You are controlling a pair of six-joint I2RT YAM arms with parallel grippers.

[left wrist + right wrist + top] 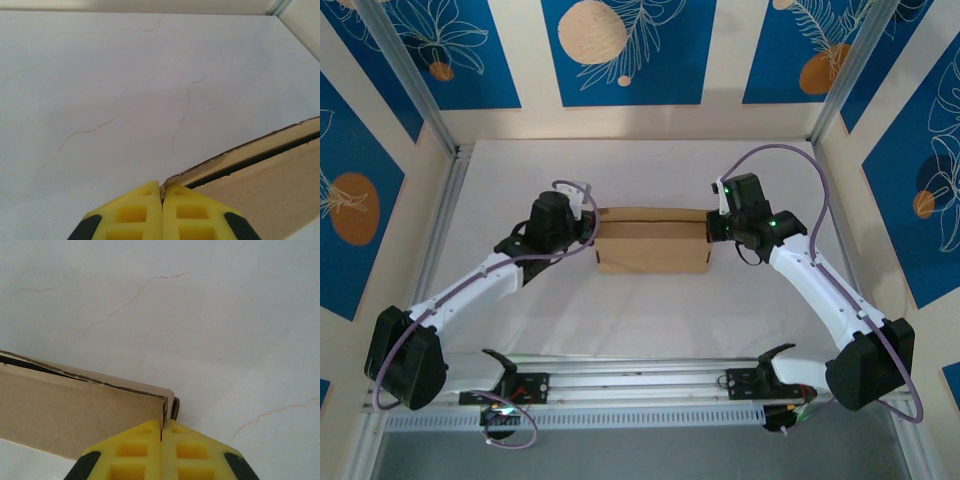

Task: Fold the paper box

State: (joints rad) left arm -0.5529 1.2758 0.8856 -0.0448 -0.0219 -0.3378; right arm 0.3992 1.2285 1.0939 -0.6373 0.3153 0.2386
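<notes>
White, faintly veined table [650, 330] stretches under both arms, with blue printed panels on the walls behind. About mid-table lies the paper box [652, 242], brown cardboard set lengthwise between the two wrists, its long front wall towards me. From overhead I cannot tell how far its far side is folded.

The left arm [480, 282] reaches to the box's left end and the right arm [820, 285] to its right end. On the left wrist view the yellow fingertips [132, 212] are pressed together and the thin cardboard edge of the paper box [270, 187] runs straight into the seam between them, so I read those jaws as clenched on the end corner. The right wrist view gives the same: fingertips [192, 452] tight together, the corner of the paper box [75, 407] nipped in the seam.

I judge this a two-handed step, both ends held so a wall can be stood up or tucked. To do it well I'd move both wrists together, at one pace, turning about the crease so the board hinges rather than buckles. Both grips look shallow, right at the tips, so a hard pull could slip off or tear a corner. I'd go gently and watch for the box skidding on the smooth table.
</notes>
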